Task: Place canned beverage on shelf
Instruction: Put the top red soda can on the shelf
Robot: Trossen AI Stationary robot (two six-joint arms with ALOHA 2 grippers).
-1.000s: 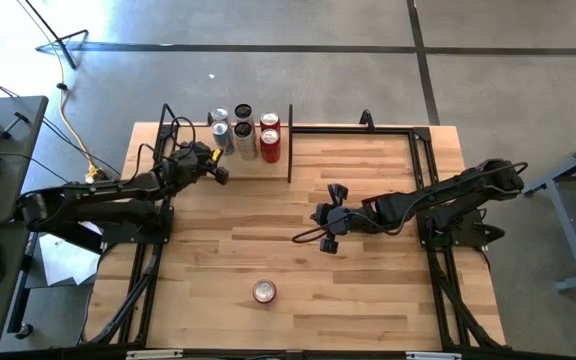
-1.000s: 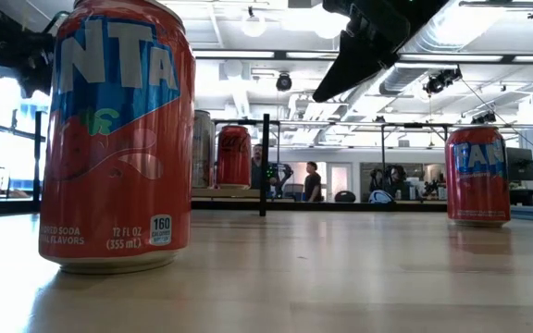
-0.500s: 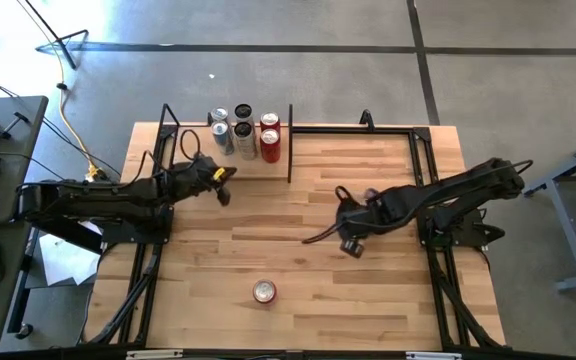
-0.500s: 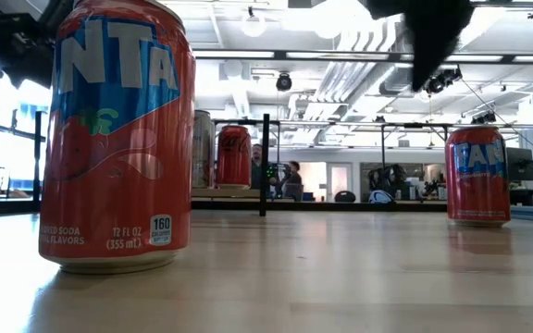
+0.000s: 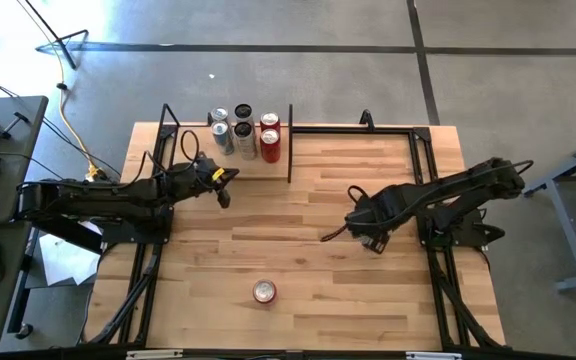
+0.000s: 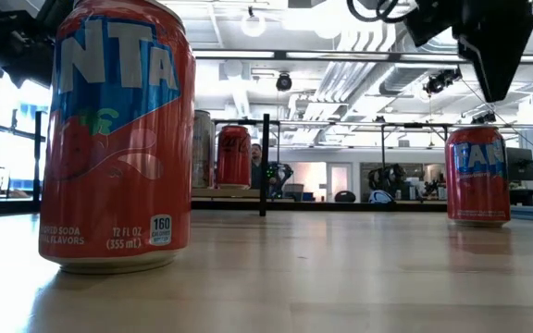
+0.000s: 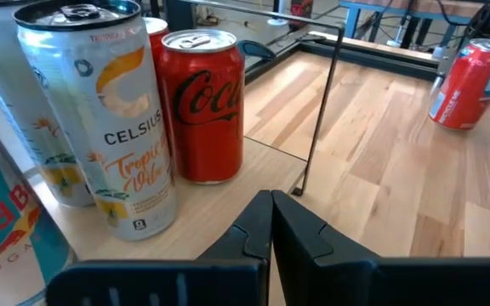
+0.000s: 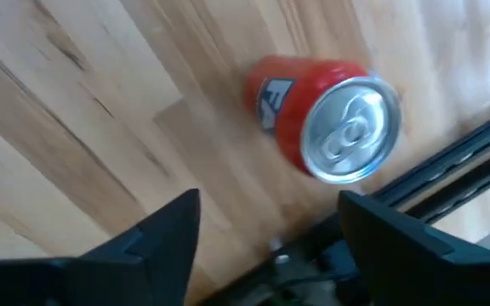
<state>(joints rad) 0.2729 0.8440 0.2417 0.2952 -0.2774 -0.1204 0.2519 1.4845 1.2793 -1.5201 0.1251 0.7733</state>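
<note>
Right claw (image 5: 371, 240) hanging wide open above desk (image 5: 368, 300), gripping nothing, red can (image 8: 326, 119) below. Left claw (image 7: 270, 223) sitting pinched closed, empty, near shelf (image 5: 230, 152).

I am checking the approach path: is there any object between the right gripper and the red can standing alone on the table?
Nothing visible stands between them. The right gripper, open, hangs above the red can. Another red can stands on the table; the rest stand far off on the shelf.
</note>
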